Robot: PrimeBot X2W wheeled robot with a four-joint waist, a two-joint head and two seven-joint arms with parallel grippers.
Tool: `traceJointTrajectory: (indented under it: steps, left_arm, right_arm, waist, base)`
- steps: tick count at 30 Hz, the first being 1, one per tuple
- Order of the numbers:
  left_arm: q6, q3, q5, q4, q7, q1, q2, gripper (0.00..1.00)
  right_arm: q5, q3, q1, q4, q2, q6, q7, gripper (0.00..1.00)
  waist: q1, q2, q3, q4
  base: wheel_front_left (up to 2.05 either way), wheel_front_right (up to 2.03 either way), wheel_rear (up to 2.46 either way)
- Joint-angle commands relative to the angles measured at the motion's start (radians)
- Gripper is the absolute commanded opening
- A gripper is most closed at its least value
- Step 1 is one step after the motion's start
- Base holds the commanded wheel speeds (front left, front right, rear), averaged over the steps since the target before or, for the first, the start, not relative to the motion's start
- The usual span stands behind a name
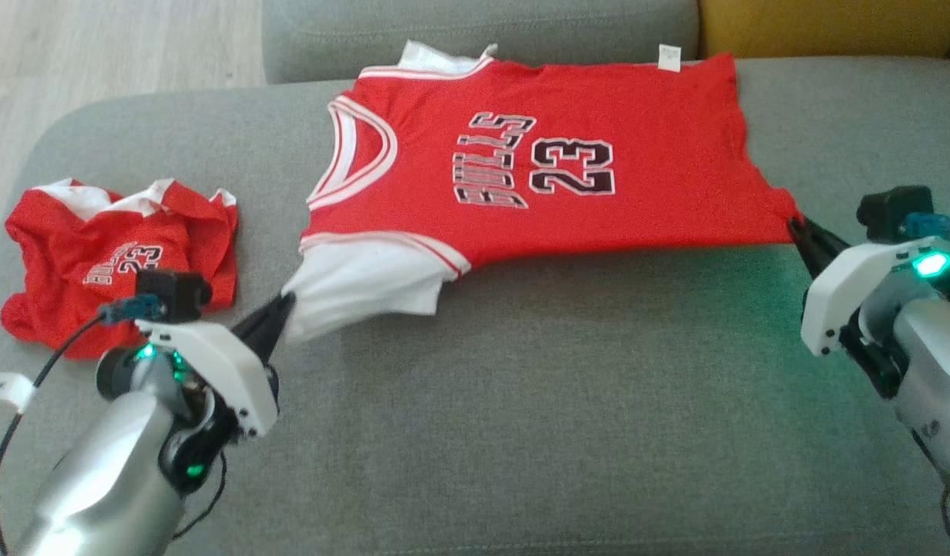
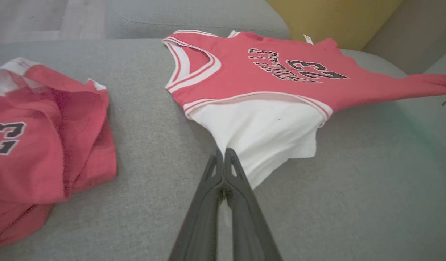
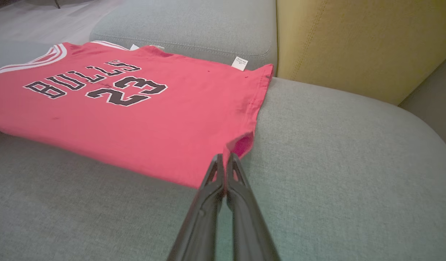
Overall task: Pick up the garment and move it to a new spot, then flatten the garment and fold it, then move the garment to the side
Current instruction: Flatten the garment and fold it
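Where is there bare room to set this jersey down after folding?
Widest: the near strip of sofa in front of the jersey. Also bare: right of its hem, below the yellow cushion. Crowded: the left, where a crumpled jersey lies.

Setting: a domestic living area, most likely a lounge.

Evidence:
- The working surface is a grey fabric seat cushion (image 1: 521,401) with rounded corners, of sofa-type upholstery.
- A second grey cushion (image 1: 475,31) with a stitched seam adjoins it at 12 o'clock.
- A mustard-yellow upholstered panel (image 1: 830,27) stands at 1 o'clock.
- Pale wood-plank flooring (image 1: 96,46) is visible at 11 o'clock.
- A red jersey (image 1: 637,216) lies spread at centre, and a crumpled red jersey (image 1: 58,255) sits at 9 o'clock, consistent with household laundry.
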Motion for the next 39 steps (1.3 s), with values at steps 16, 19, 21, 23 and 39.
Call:
traceJointTrajectory:
  steps: [16,19,21,23,39]
  left_arm:
    - [0.001,-0.017,-0.302,-0.406,0.294,0.184,0.261,0.00]
    - [0.001,-0.019,-0.348,-0.453,0.342,0.216,0.296,0.00]
    - [0.001,-0.018,-0.376,-0.481,0.370,0.235,0.316,0.00]
    - [0.004,-0.013,-0.404,-0.508,0.391,0.252,0.332,0.00]
    - [0.026,0.016,-0.536,-0.661,0.482,0.334,0.423,0.00]
  right_arm:
    - [0.261,0.258,0.091,-0.305,-0.238,-0.001,0.229,0.00]
    - [0.313,0.296,0.102,-0.362,-0.281,-0.001,0.290,0.00]
    - [0.342,0.318,0.108,-0.398,-0.306,-0.001,0.325,0.00]
    - [0.372,0.333,0.114,-0.425,-0.329,-0.001,0.359,0.00]
    - [0.486,0.363,0.130,-0.552,-0.432,-0.001,0.506,0.00]
  waist:
    - [0.0001,-0.0001,-0.079,-0.030]
    - [0.0001,-0.0001,-0.088,-0.034]
    - [0.0001,-0.0001,-0.095,-0.037]
    - [0.0001,-0.0001,-0.101,-0.038]
    - [0.0001,-0.0001,-0.130,-0.051]
  base:
    - [0.00,0.00,0.00]
    - [0.00,0.00,0.00]
    - [0.00,0.00,0.00]
    - [0.00,0.00,0.00]
    - [0.00,0.00,0.00]
